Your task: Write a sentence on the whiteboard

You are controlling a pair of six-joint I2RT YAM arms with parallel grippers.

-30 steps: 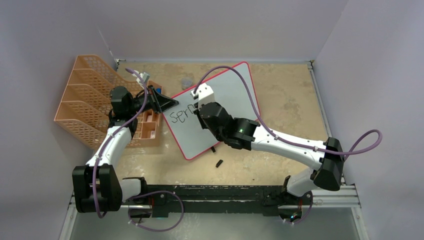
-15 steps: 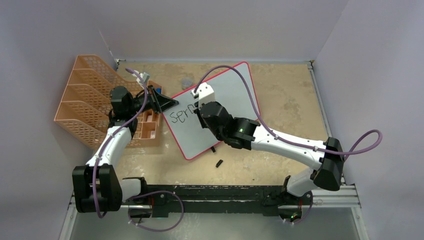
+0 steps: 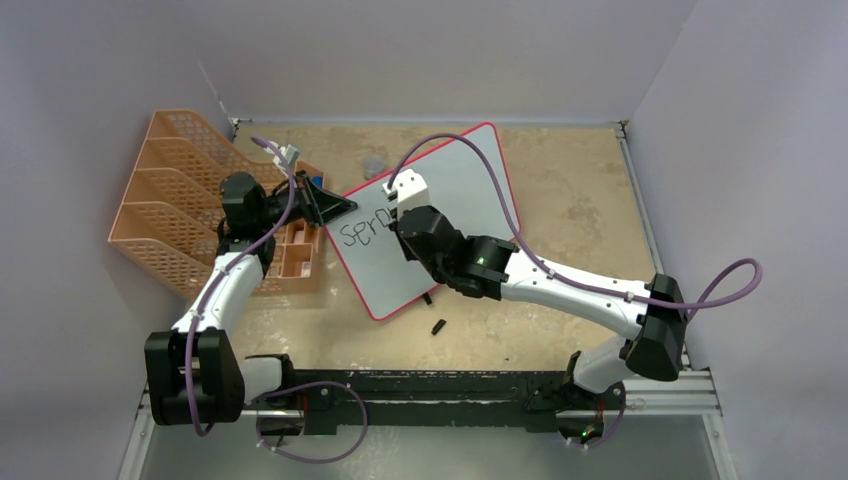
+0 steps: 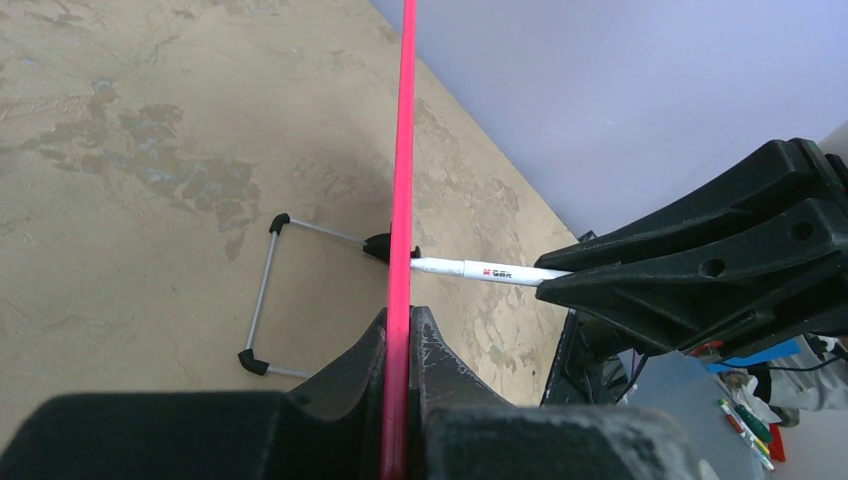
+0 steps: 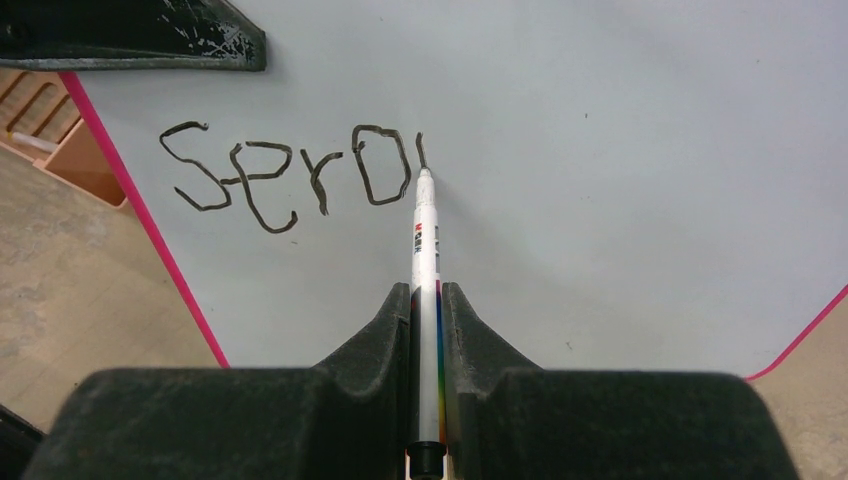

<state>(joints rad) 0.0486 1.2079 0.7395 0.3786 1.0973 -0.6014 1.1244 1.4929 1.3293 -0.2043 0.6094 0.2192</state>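
Observation:
The whiteboard with a red-pink frame stands tilted in mid-table. My left gripper is shut on its left frame edge, with the frame running between the jaws. My right gripper is shut on a white marker and holds its tip against the board face. The sentence reads about "Sero" in black, with a short fresh stroke at the tip. The letters also show in the top view. The marker also shows in the left wrist view, touching the board.
An orange mesh file rack and an orange compartment tray stand left of the board. A small black cap lies on the table near the board's bottom corner. The board's wire foot rests behind it. Walls close in on three sides.
My right gripper has shifted slightly along the board with the marker, and a short stroke has appeared after the "o". The left arm has not moved.

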